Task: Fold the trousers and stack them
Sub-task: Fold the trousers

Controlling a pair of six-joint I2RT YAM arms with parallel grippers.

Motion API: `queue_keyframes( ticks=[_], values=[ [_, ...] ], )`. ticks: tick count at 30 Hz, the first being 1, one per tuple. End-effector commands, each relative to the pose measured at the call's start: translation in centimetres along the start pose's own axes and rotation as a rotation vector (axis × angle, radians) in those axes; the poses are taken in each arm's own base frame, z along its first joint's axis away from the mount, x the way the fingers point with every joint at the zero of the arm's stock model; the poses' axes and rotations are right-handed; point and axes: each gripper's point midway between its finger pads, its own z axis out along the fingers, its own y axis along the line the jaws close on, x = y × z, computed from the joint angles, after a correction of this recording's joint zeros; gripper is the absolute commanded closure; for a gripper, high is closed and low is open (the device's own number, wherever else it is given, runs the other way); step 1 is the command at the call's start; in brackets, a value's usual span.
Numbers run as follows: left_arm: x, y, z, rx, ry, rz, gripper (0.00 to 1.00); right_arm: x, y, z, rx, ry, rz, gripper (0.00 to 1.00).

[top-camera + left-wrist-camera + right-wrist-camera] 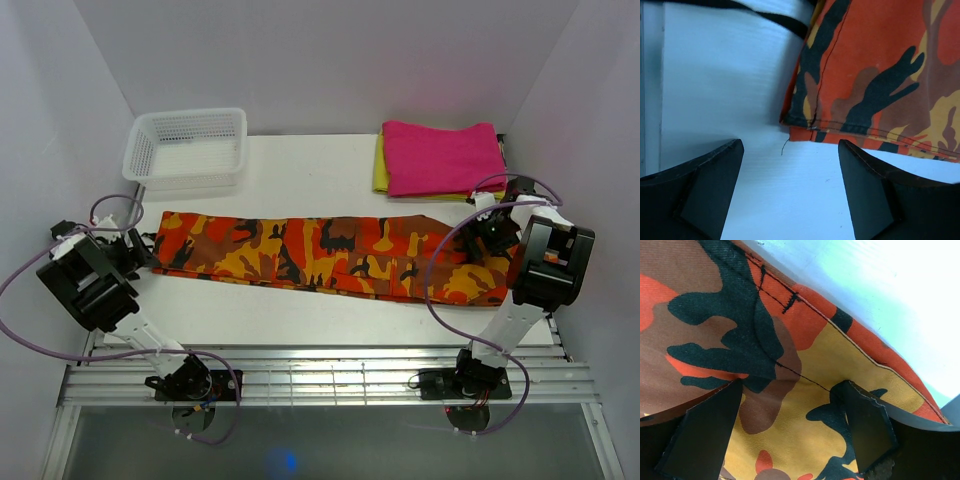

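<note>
Flanking trousers (330, 255), left hand (790, 146), right hand (792, 386), both gaping

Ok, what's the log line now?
trousers: laid out long | left jaws: open, by left end | right jaws: open, over right end

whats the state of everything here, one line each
trousers, folded leg on leg, lying flat full length
left gripper, open, at the hem, not holding
right gripper, open, over the wide end
basket, upright, nothing seen inside
pink cloth, folded, top of pile
yellow cloth, folded, beneath it
</note>
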Motion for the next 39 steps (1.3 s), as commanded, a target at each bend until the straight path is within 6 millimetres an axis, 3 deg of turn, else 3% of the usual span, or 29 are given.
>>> queue_keyframes(
  ticks=[1, 7, 13, 16, 19, 20, 21, 23, 24, 26, 27, 32, 34, 39],
  values=[
    [0.3, -0.1, 2.1, 0.008, 0.028, 0.027, 0.12, 1.0, 0.7, -0.2, -0.055, 0.052, 0.019, 0.12],
    [1.5, -0.8, 5.5, 0.025, 0.087, -0.017, 0.18, 0.4, 0.6, -0.7, -0.051, 0.043, 0.021, 0.11],
    [2.3, -2.0, 7.6, 0.018, 0.129, -0.005, 0.23, 0.2, 0.6, -0.9, -0.054, 0.036, 0.024, 0.11],
    [2.7, -2.5, 8.3, 0.03, 0.156, -0.027, 0.33, 0.3, 0.7, -0.7, -0.063, 0.038, 0.03, 0.11],
    [2.3, -2.8, 8.4, 0.043, 0.154, -0.042, 0.53, 0.4, 0.8, -0.6, -0.066, 0.039, 0.031, 0.1],
    [2.0, -2.8, 8.2, 0.038, 0.145, -0.038, 0.61, 0.3, 0.8, -0.6, -0.065, 0.038, 0.031, 0.1],
    [1.4, -2.8, 7.7, 0.03, 0.123, -0.031, 0.74, 0.3, 0.8, -0.6, -0.065, 0.036, 0.03, 0.1],
    [0.4, -2.9, 6.8, 0.023, 0.091, -0.024, 0.86, 0.3, 1.0, -0.6, -0.073, 0.036, 0.035, 0.1],
    [-0.9, -2.9, 5.7, 0.014, 0.048, -0.015, 0.99, 0.3, 1.0, -0.7, -0.074, 0.033, 0.036, 0.1],
    [-2.0, -2.5, 4.1, 0.013, 0.014, -0.025, 1.0, 0.3, 1.4, -0.8, -0.085, 0.027, 0.04, 0.1],
    [-3.5, -2.3, 2.8, 0.005, -0.028, -0.006, 1.0, 0.1, 1.5, -1.0, -0.091, 0.017, 0.038, 0.1],
    [-6.0, -0.6, -1.5, -0.018, -0.098, 0.017, 1.0, 0.0, 2.2, -1.6, -0.112, -0.001, 0.038, 0.1],
    [-6.6, 0.1, -3.0, -0.038, -0.115, 0.056, 1.0, -0.2, 2.4, -1.8, -0.115, -0.01, 0.032, 0.09],
    [-6.1, -0.1, -4.1, -0.045, -0.107, 0.14, 1.0, -0.5, 2.6, -2.3, -0.127, -0.024, 0.028, 0.09]
  ],
)
